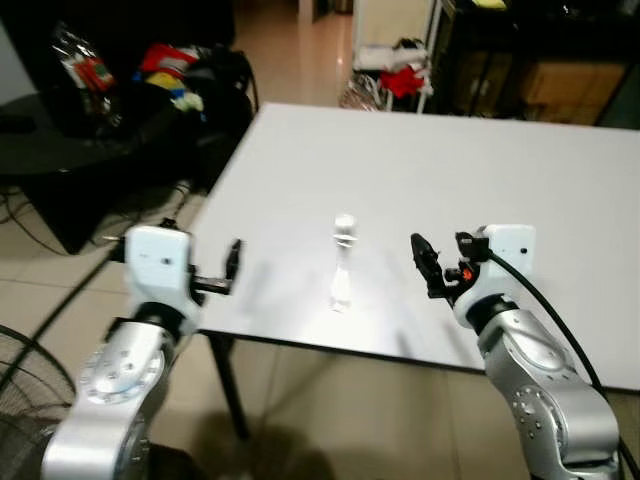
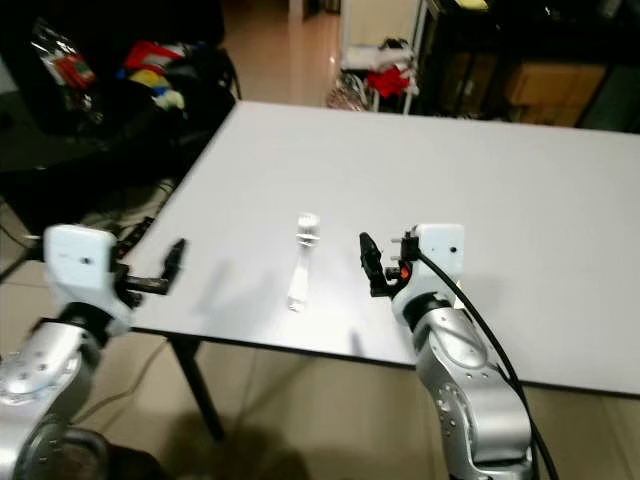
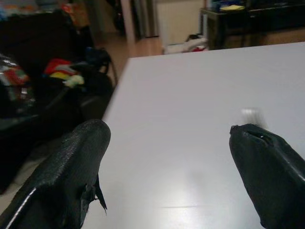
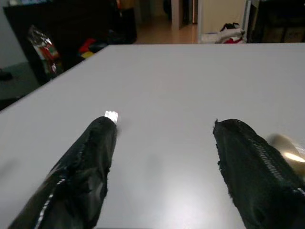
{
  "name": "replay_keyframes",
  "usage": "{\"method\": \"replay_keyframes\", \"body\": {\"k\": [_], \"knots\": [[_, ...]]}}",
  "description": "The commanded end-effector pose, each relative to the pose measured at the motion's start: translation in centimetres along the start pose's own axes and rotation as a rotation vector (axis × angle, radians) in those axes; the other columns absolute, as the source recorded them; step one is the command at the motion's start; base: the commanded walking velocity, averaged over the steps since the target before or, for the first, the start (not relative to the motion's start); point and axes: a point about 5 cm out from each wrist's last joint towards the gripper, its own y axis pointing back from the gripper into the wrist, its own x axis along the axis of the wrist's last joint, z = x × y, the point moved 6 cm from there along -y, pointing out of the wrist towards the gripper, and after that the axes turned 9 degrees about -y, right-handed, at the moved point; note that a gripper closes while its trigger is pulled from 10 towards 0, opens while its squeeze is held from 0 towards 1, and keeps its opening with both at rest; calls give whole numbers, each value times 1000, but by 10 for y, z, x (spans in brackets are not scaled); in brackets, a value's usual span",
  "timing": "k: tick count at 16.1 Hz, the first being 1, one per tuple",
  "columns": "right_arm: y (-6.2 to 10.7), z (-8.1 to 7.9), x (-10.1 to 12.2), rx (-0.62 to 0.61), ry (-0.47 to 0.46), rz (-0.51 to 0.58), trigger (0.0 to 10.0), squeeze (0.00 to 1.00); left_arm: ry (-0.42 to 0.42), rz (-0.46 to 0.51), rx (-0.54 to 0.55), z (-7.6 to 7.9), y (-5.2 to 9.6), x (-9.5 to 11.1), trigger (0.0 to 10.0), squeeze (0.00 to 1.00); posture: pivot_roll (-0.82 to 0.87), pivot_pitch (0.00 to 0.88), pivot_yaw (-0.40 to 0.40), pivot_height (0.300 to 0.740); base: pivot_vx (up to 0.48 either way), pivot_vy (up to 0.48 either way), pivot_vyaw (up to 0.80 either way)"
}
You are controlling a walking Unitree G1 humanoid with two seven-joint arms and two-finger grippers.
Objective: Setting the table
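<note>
Nearest are the robot's two silver arms, raised at the near edge of the white table [image 1: 420,170]. The left gripper [image 1: 232,262] hangs just at that near edge, close to the table's left corner, and its wrist view shows the two black fingers [image 3: 71,176] spread wide apart with nothing but bare tabletop between them. The right gripper [image 1: 428,266] sits over the near part of the table, a little further in than the left one; its fingers [image 4: 86,176] are likewise parted and hold nothing.

Between the two grippers, on the table near its front edge, lies a small pale utensil [image 1: 342,262], glossy and overexposed, with a rounder end pointing toward the table's far side and a narrow end toward the robot. Its exact kind cannot be made out. It touches neither gripper. In the right wrist view a rounded, shiny thing [image 4: 288,150] shows just past the gripper's finger, too blurred to tell what it is.

Left of the table, on the tiled floor, stands a dark chair or couch [image 1: 120,130] heaped with colourful items [image 1: 165,65]. Beyond the table's far edge are more piled things [image 1: 395,75] and dark shelving [image 1: 530,60].
</note>
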Motion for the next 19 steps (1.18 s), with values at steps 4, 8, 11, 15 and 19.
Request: {"method": "replay_keyframes", "body": {"k": [4,8,11,15,19], "knots": [[-1,-16,5,76,-17,51,10000,1000,-36,7,44,-6,0,2,10000,0,98,0,1,740,0,-480,0],[0,-9,-2,56,-34,45,10000,1000,-55,19,3,2,-3,4,10000,0,95,0,15,740,0,-480,0],[3,-6,-6,42,-12,42,10000,1000,-56,16,-22,5,-5,3,10000,0,83,0,40,740,0,-300,725],[5,-5,-6,35,-15,52,10000,1000,-55,-1,-27,4,-6,-2,10000,0,78,0,54,740,0,0,800],[3,-14,-5,83,15,47,10000,1000,-61,-8,-2,-4,-6,-4,10000,0,83,0,48,740,0,0,800]]}}
